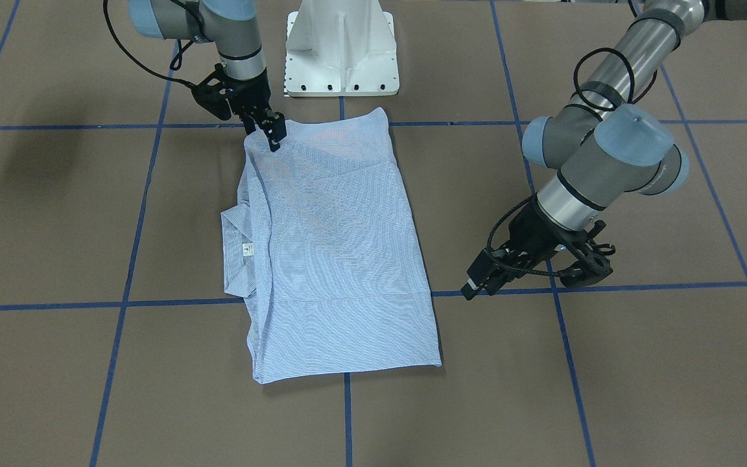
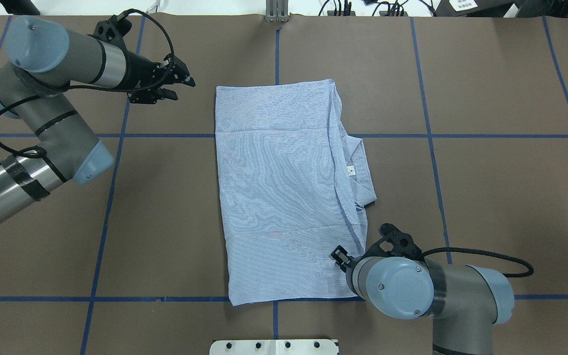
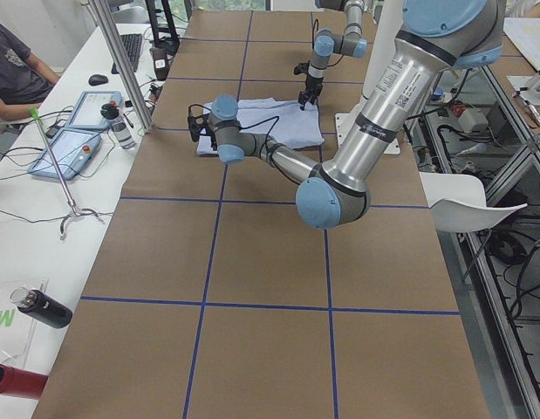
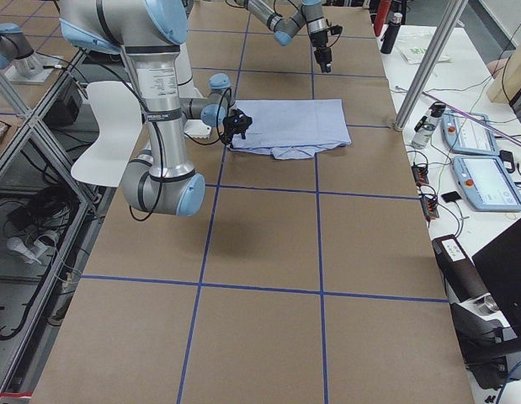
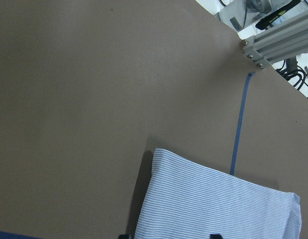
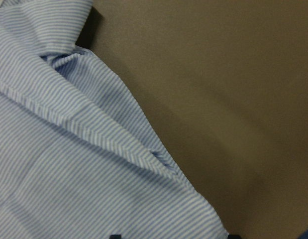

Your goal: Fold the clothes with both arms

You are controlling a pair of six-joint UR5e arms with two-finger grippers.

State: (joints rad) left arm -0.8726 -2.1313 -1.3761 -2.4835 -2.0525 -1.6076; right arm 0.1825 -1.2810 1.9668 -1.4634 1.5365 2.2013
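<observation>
Brown table surface (image 2: 486,197), divided by blue tape lines (image 2: 461,135), carries the workpiece. One light blue and white finely striped collared shirt (image 2: 279,197) lies flat on it as a folded oblong. Its collar (image 2: 360,167) and small white neck label (image 2: 349,171) protrude along one long side.

**Black two-finger right claw (image 1: 274,133).** Jaws apart. The tips sit directly over the shirt corner on the collar side. The right wrist view shows overlapped cloth layers and a hem between the tips. Contact with the cloth cannot be confirmed.

**Black two-finger left claw (image 2: 178,84).** Jaws apart, empty. The diagonally opposite shirt corner lies just ahead of the tips, across a strip of bare table.

**Probable faults:**

1. Partial grasp. If the right claw closes on the top layer only, the layers beneath likely fall open on lifting.
2. Uneven lift. The left claw is clear of the cloth. If one claw moves before the other grips, the shirt likely skews or drags.
3. Collar pickup. The collar lies near the right claw, so a deep bite could gather it and bunch the fold.
4. Pushed corner. A low left-claw approach may shove its corner and wrinkle it.
</observation>
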